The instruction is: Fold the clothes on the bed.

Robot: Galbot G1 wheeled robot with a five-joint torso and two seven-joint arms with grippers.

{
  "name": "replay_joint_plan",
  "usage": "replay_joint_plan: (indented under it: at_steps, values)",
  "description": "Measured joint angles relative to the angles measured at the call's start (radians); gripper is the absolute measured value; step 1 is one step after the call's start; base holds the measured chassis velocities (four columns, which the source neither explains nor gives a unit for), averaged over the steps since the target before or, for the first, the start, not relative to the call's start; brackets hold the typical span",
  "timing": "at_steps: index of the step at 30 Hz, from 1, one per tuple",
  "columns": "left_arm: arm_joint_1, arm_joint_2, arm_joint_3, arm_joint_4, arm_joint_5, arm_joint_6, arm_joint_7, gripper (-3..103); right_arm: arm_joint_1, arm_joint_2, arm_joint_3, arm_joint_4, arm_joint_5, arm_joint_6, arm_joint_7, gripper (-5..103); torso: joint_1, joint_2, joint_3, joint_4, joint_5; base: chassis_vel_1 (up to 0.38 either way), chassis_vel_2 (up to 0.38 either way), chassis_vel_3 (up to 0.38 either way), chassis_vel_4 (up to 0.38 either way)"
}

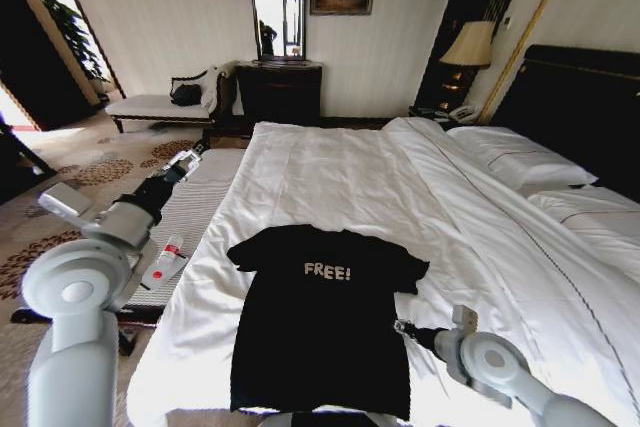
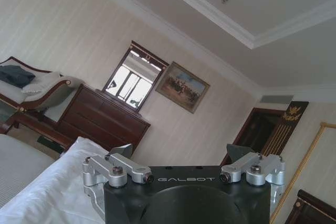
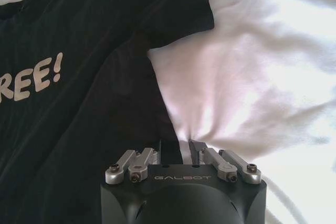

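Head view: a black T-shirt (image 1: 320, 322) is lying flat and unfolded near the foot of the white bed (image 1: 400, 187), so folding looks barely begun. Left wrist view: the left gripper (image 2: 181, 153) is spread wide, pointing across the room. Right wrist view: the right gripper (image 3: 177, 148) is closing on the shirt's side edge.

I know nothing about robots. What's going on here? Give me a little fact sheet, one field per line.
Setting: hotel-style bedroom
T-shirt: black, flat on the bed, "FREE!" facing up, sleeves spread
Bed: white duvet, dark headboard
Right tool: at the shirt's side edge below the sleeve, fingers nearly together where shirt meets duvet
Left tool: open, raised over the bench beside the bed
Bench: holds a small bottle
Folding: not yet begun
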Motion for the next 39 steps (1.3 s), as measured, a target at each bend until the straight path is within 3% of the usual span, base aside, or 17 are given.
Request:
replay_joint_plan:
  at_steps: [5, 7, 8, 10, 39]
  values:
    - [0.004, 0.0, 0.0, 0.001, 0.01, -0.001, 0.001, 100, -0.017, -0.002, 0.005, 0.009, -0.008, 0.004, -0.001, 14, 0.0, 0.0, 0.0, -0.0001, 0.0001, 0.0, 0.0, 0.0, 0.0]
    - [0.005, 0.0, -0.001, 0.001, 0.01, -0.001, 0.001, 100, -0.02, -0.001, 0.006, 0.011, -0.01, 0.004, -0.001, 14, 0.0, 0.0, 0.0, -0.0001, 0.0, 0.0, 0.0, 0.0, 0.0]
    - [0.006, 0.001, -0.002, -0.001, 0.01, -0.001, 0.001, 100, -0.023, 0.0, 0.007, 0.015, -0.012, 0.005, -0.001, 3, 0.0, 0.0, 0.0, -0.0001, 0.0, 0.0, 0.0, 0.0, 0.0]
    - [0.008, 0.002, -0.002, -0.002, 0.01, -0.001, 0.002, 100, -0.027, 0.001, 0.008, 0.019, -0.013, 0.006, -0.001, 1, 0.0, 0.0, 0.0, 0.0, 0.0, 0.0, 0.0, 0.0, 0.0]
    - [0.013, 0.008, -0.01, -0.009, 0.006, -0.002, 0.002, 100, -0.187, -0.018, 0.139, 0.09, -0.012, 0.024, 0.027, 0, 0.0, 0.0, 0.0, -0.0001, 0.0001, 0.0, 0.0, 0.0, 0.0]
